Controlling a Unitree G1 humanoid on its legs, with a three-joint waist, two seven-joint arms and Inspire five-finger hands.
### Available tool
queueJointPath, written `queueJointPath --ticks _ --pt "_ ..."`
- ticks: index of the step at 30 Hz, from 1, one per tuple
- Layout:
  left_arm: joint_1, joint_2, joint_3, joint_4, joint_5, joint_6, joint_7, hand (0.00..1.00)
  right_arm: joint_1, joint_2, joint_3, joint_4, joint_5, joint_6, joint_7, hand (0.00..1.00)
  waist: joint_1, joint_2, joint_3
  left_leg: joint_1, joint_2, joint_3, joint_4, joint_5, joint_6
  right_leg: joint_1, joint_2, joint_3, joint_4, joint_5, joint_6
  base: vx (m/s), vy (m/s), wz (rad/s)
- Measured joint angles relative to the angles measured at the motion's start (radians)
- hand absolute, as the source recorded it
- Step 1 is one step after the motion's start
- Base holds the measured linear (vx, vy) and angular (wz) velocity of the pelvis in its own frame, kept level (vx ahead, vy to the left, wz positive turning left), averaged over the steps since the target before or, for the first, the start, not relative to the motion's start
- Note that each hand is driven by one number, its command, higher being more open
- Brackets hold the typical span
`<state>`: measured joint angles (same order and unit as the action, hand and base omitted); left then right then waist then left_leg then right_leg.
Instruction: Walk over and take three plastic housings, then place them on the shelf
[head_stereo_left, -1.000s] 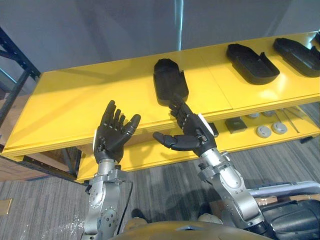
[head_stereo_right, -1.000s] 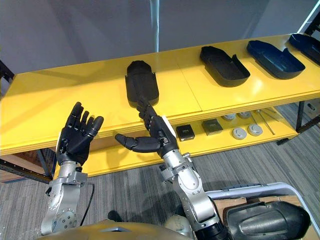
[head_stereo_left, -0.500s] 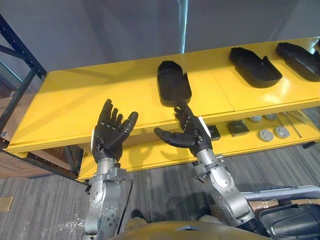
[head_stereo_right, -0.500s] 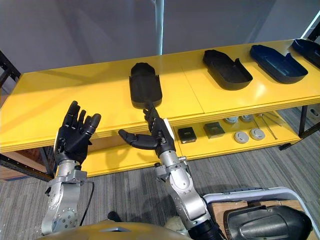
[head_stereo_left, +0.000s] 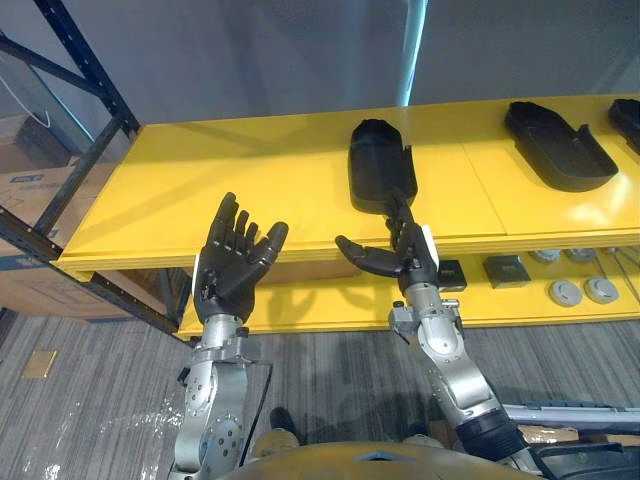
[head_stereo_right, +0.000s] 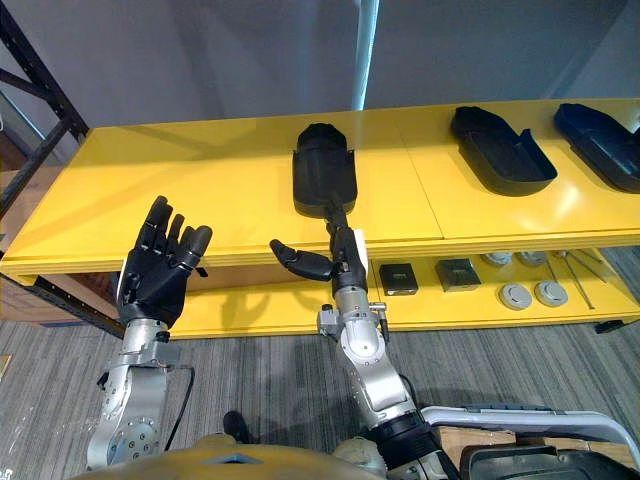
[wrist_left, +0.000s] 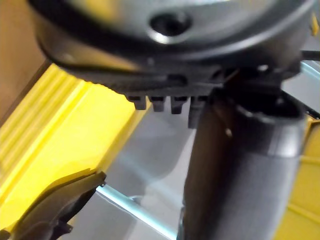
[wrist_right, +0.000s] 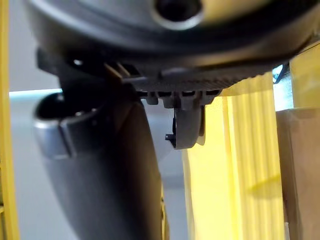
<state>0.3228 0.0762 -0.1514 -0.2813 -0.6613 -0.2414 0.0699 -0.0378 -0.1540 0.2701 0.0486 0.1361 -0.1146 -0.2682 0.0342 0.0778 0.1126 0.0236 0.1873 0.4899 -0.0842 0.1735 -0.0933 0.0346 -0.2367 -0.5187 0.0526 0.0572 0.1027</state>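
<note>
Yellow two-level shelf against a grey wall, with grey carpet floor in front. At least four plastic housings sit on the top level, none in either hand. The nearest housing is black and about mid-shelf, long axis running near-to-far, near end close to the front edge. The second housing is well apart to its right. The third housing, dark blue, is further right at the frame edge. On the near side of the nearest housing is the right robot hand: open and empty, fingers straight and pointing far along the housing's axis, thumb out to the left. Its fingertips come up to the housing's near end in the head views, but I cannot tell if they touch. Well to the left, in front of the shelf edge, is the left robot hand, also open and empty, palm up, fingers spread. So the right one is clearly nearer, and the housing lies straight ahead of it, in line with the fingers. My read: at least four on the shelf and both hands empty, so placing looks done, unless this shelf is the pickup point. The stills don't decide that. The lower level carries small square parts and round discs, right of the right arm. Dark rack frame and cardboard box are off to the left.
</note>
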Motion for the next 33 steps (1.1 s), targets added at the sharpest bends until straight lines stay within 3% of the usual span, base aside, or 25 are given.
queueJointPath --ticks 14,33 --pt "0.002 0.002 -0.042 0.047 -0.004 0.0 -0.018 1.0 -0.152 -0.009 -0.068 0.146 -0.011 -0.001 -0.008 1.0 0.019 0.028 0.028 -0.012 -0.004 -0.038 0.0 0.012 0.007 0.002 -0.011 -0.028 0.034 -0.008 0.001 -0.03 0.005 0.07" --pt "0.026 0.004 -0.073 0.047 -0.004 -0.002 -0.043 1.0 -0.22 -0.033 -0.102 0.18 -0.08 0.04 -0.052 1.0 0.039 0.032 0.048 -0.003 -0.01 -0.051 0.0 0.02 0.008 0.002 -0.026 -0.036 0.062 -0.024 0.002 0.0 0.0 0.02"
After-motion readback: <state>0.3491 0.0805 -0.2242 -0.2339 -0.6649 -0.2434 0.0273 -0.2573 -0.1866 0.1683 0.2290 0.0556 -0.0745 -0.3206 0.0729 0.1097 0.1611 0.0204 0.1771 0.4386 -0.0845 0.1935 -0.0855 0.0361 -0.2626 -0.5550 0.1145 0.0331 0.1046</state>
